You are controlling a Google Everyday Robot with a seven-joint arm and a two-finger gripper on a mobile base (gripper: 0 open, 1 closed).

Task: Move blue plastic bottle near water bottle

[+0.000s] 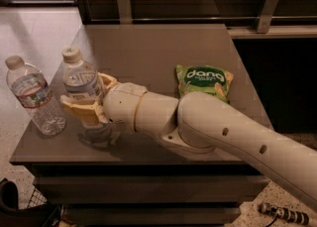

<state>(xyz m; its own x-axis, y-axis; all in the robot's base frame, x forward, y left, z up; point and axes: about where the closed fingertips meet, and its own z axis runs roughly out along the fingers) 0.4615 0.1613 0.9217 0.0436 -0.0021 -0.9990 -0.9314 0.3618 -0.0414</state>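
The blue plastic bottle [80, 81], slim with a white cap and a pale label, stands upright near the table's front left. My gripper [89, 98] is shut on it, its yellowish fingers [81, 113] round the bottle's lower body. The bottle's base shows below the fingers. The water bottle [34, 97], wider and ribbed with a red-banded label and white cap, stands upright at the table's left edge, a short gap to the left of the held bottle. My white arm reaches in from the lower right.
A green snack bag [204, 81] lies on the right part of the dark table [158, 47]. A wooden wall with metal brackets runs behind the table. The table's left and front edges are close to both bottles. A floor lies to the left.
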